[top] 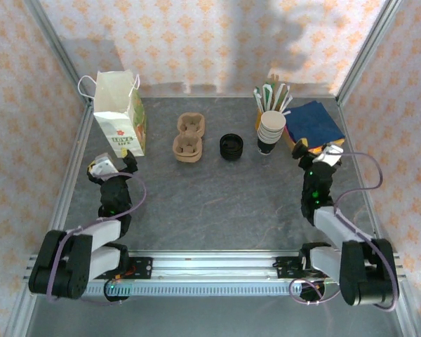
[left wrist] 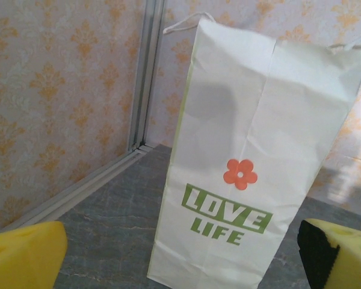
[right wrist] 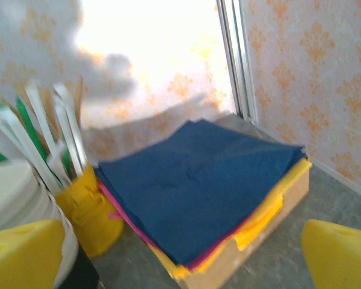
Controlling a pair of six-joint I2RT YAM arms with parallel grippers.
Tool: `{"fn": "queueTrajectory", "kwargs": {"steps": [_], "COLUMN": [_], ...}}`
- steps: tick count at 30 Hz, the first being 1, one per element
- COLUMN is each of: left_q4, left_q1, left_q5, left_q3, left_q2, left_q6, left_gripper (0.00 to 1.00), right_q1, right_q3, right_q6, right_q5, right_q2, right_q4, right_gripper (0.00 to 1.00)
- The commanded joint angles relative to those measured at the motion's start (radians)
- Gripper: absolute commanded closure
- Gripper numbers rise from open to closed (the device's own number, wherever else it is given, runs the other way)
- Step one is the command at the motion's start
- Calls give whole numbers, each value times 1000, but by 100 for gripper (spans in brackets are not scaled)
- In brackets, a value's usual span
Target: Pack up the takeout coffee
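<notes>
On the grey stone-look table (top: pixel 217 203) we see a stack of black cup lids toward the back, near the middle. From above it shows as a round black plastic pile. It stands apart from both arms and nothing touches it.

Just to its left lies the brown pulp cup carrier (top: pixel 188 137), which sits between the lids and the tall white paper bag (top: pixel 119 116) standing upright in the back left corner. Just to the lids' right rises the nested stack of cream-rimmed paper cups (top: pixel 271 131). Behind that stack is a yellow holder (top: pixel 272 98) full of wrapped straws and stirrers. Further right, a pile of dark blue napkins (top: pixel 314 121) lies over pink and yellow ones in a low cardboard tray (right wrist: pixel 253 256).

The left gripper (top: pixel 130 160) sits just in front of the bag, its yellow pads (left wrist: pixel 24 253) spread wide with nothing between them. The right gripper (top: pixel 310 149) is near the napkins and the cup stack. Its yellow pads (right wrist: pixel 340 253) are likewise wide apart and empty.

The bag's face carries an orange flower above green lettering that reads "LOVE LIFE", with LOVE in a green box. The same words show on its front from above. We can read no other writing.
</notes>
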Motion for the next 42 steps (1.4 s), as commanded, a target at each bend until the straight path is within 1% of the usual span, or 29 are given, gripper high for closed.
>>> {"fn": "queueTrajectory", "kwargs": {"steps": [1,2,4,6,7,9,11,14,15,17,18,19,21,22,25,28,30,37,42], "left_q4": [-318,-416,-662,-845,-931,-1031,-1091,-1190,-1213,-1246,-1255,-1263,-1267,-1270,-1265,-1272,-1270,-1254,-1240], "left_q1": [-40,-50,-68,-76,-80,-89,-102,-128,-137,-150,-153,-157,-165,-168,-174,-176,-175,-176,-176], "left_q5": [-93,-110,-126,-105,-74,5,100,183,210,257,292,319,351,362,395,407,414,438,461], "left_q3": [94,131,232,325,370,434,480,552,573,603,613,624,634,638,645,654,655,650,646], "left_q2": [-115,-141,-178,-182,-179,-179,-183,-176,-173,-167,-163,-160,-155,-152,-145,-134,-129,-115,-101], "left_q6": [-128,-166,-283,-357,-387,-408,-404,-399,-391,-384,-381,-380,-379,-379,-373,-370,-367,-364,-371], "left_gripper": [1,1,1,1,1,1,1,1,1,1,1,1,1,1,1,1,1,1,1], "right_q1": [3,4,3,3,3,4,11,42,58,83,92,100,109,110,116,117,117,117,117], "right_q3": [184,244,368,457,500,598,691,824,864,922,947,974,1014,1033,1076,1101,1118,1138,1156], "right_q6": [201,238,274,268,267,285,291,281,279,284,286,288,295,296,303,308,309,309,305], "right_q5": [41,29,-55,-178,-237,-305,-342,-320,-293,-250,-236,-231,-217,-216,-210,-215,-218,-221,-219], "right_q2": [-44,-38,-7,29,50,103,170,270,299,351,375,409,454,477,531,561,582,617,640], "right_q4": [-399,-494,-658,-751,-786,-886,-980,-1117,-1152,-1204,-1222,-1239,-1267,-1278,-1295,-1297,-1303,-1300,-1306], "right_gripper": [0,0,0,0,0,4,8,16,16,18,19,24,27,31,34,37,42,49,60]}}
